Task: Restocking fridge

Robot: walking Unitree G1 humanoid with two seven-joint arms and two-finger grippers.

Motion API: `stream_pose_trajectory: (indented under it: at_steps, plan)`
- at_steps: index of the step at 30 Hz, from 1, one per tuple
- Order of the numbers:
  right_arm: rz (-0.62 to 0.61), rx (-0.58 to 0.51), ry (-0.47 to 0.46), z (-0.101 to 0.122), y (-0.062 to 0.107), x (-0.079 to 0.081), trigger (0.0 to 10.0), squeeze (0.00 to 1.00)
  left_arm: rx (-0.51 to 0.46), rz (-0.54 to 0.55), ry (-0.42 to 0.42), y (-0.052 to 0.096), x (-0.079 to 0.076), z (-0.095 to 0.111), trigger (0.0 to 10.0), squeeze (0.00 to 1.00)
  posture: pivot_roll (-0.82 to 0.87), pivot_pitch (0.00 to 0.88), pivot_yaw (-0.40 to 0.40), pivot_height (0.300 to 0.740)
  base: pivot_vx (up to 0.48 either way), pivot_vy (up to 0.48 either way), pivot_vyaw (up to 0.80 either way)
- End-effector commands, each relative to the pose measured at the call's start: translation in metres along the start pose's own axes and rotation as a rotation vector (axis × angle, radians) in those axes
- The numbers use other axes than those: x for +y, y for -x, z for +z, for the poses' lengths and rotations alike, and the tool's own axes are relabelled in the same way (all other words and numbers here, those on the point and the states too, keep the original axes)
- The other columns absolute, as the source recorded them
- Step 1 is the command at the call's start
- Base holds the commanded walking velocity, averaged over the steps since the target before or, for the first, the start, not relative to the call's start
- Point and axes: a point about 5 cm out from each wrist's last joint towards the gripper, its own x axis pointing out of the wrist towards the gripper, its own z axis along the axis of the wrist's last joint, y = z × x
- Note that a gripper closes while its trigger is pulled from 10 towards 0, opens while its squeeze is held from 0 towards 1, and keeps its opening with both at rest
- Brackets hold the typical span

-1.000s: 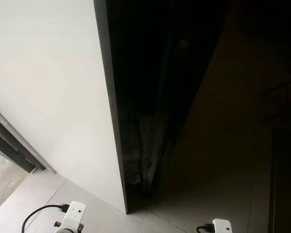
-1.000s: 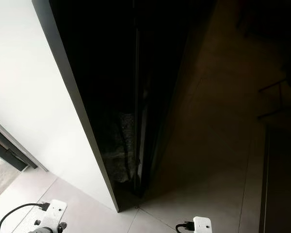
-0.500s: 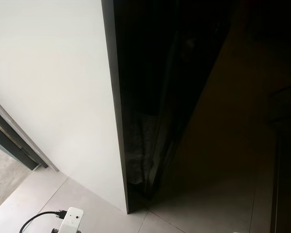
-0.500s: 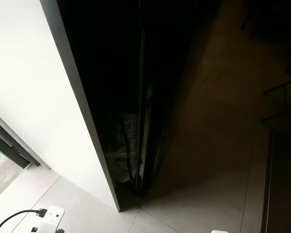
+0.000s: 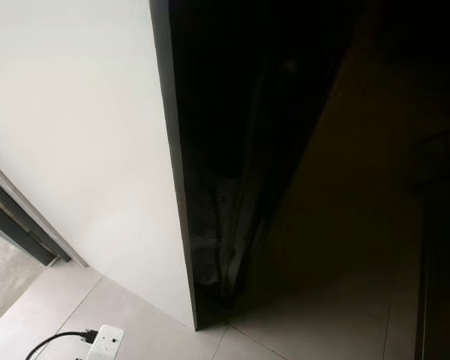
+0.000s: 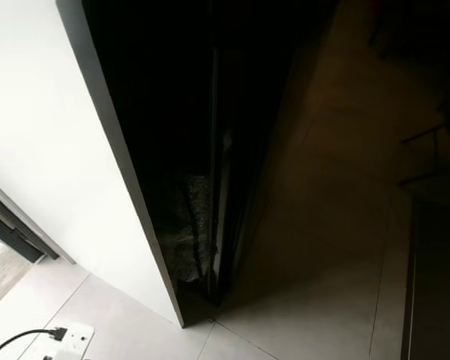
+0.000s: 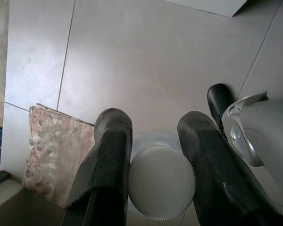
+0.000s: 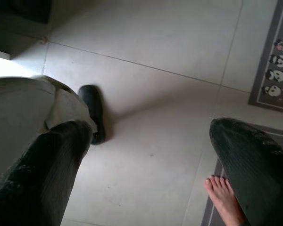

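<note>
A tall fridge stands before me, its white side on the left and its dark front on the right. A narrow gap runs down the dark front. In the left wrist view my left gripper is shut on a bottle with a white ribbed cap, held between the two black fingers above the floor tiles. The white wrist unit with its black cable shows low at the left. In the right wrist view my right gripper hangs open over the floor with nothing between its fingers.
Pale floor tiles run up to the fridge. A dark door frame lies at the far left. A person's bare foot stands beside a grey panda mat. A black shoe is below. A brownish mat lies nearby.
The left white wrist unit has sunk toward the bottom edge of the eye views, and the right one has gone out of them. The head view has swayed slightly; the fridge has not moved.
</note>
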Motion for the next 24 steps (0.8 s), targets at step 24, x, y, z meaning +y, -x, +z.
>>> stream_pose_trajectory:
  at_steps: [24]
  plan:
    - [-0.001, -0.003, -0.018, -0.0005, -0.0004, 0.0019, 10.0, 0.0, 0.022, -0.012, -0.015, 0.0, -0.0044, -0.0027, 10.0, 0.0, 0.05, 0.078, -0.035, 0.74, 0.0, 0.112, 0.0]
